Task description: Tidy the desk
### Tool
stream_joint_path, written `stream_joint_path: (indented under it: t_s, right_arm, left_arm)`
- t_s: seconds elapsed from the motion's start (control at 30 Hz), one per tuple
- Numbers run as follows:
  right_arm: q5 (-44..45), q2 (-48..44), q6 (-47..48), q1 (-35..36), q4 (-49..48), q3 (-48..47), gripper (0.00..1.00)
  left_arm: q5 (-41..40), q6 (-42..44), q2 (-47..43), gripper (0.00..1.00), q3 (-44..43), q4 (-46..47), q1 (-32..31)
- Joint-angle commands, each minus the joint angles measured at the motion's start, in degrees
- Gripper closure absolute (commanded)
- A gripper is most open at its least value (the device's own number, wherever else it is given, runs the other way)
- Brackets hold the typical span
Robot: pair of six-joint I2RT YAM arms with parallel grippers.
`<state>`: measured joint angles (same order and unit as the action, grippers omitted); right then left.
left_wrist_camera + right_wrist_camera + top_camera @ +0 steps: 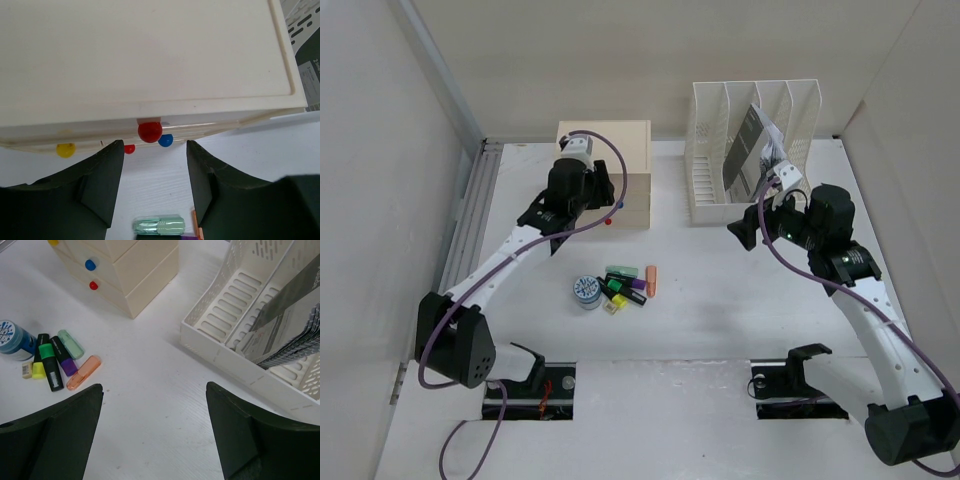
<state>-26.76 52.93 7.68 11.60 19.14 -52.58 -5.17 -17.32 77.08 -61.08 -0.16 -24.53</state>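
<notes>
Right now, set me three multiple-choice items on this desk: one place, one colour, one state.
1. Where do the papers stand? A in the file rack; B in the drawer box; C among the highlighters.
2. Colour of the knob centred ahead of the left hand? A yellow; B red; C green.
3. The right hand is: A shut on a highlighter; B shut on papers; C open, empty.
Key: 1A, sheets lean in its slots; 2B, red knob between the fingers; 3C, its fingers apart over bare desk.

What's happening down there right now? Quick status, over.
Left gripper open, facing red knob on beige wooden drawer box. Right gripper open above matte white tabletop, near white slotted rack. Highlighters and blue round tin loose mid-desk. Nothing blocking.
</notes>
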Motion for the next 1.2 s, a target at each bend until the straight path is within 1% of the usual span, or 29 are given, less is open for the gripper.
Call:
stream_joint_path:
  t_s: [0.0,0.17,0.37,0.4,0.47,0.87,0.9,1.0,1.03,1.13,1.17]
  right_arm:
    - [0.66,-0.28,-0.74,-0.35,-0.5,-2.71,0.11]
    - [0.66,-0.28,-1.27,-0.35,-0.5,-2.71,0.11]
    - [0.66,-0.28,-1.27,-0.35,-0.5,-2.71,0.11]
    - [0.66,-0.28,-1.27,-0.35,-0.5,-2.71,0.11]
    - [0.66,-0.28,-1.27,-0.35,-0.5,-2.71,0.11]
    - [0.66,-0.28,-1.27,-0.35,-0.5,-2.71,0.11]
    - [0.66,-0.28,-1.27,-0.35,-0.5,-2.71,0.11]
    - [0.66,-0.28,-1.27,-0.35,-0.5,-2.71,0.11]
    - [0.66,-0.8,-1.27,-0.35,-0.5,-2.71,0.11]
    - [0.66,-0.81,-1.27,-0.35,-0.5,-2.71,0.11]
    - [0.66,-0.81,-1.27,-0.35,-0.5,-2.71,0.11]
  left_arm:
    - [-1.42,1.15,0.08,0.51,-3.08,1.48,0.36]
    - [-3.17,1.68,1.75,0.52,-3.61,2.1,0.36]
    - [-4.41,2.2,2.29,0.56,-3.61,3.15,0.36]
    - [-4.41,2.2,2.81,0.58,-3.61,3.15,0.36]
    - [-4.93,2.73,2.81,0.6,-3.61,3.68,0.36]
    - [-9.41,1.59,3.34,0.63,-3.61,5.88,-3.85]
    - [-10.46,1.59,3.95,0.65,-3.61,5.88,-3.85]
    - [-12.14,1.06,4.48,0.66,-3.61,5.88,-5.35]
    - [-13.02,1.06,4.48,0.69,-3.61,5.88,-5.35]
    - [-13.64,1.06,4.48,0.73,-3.61,5.88,-5.96]
    - [-13.64,1.06,4.48,0.73,-3.61,5.88,-5.96]
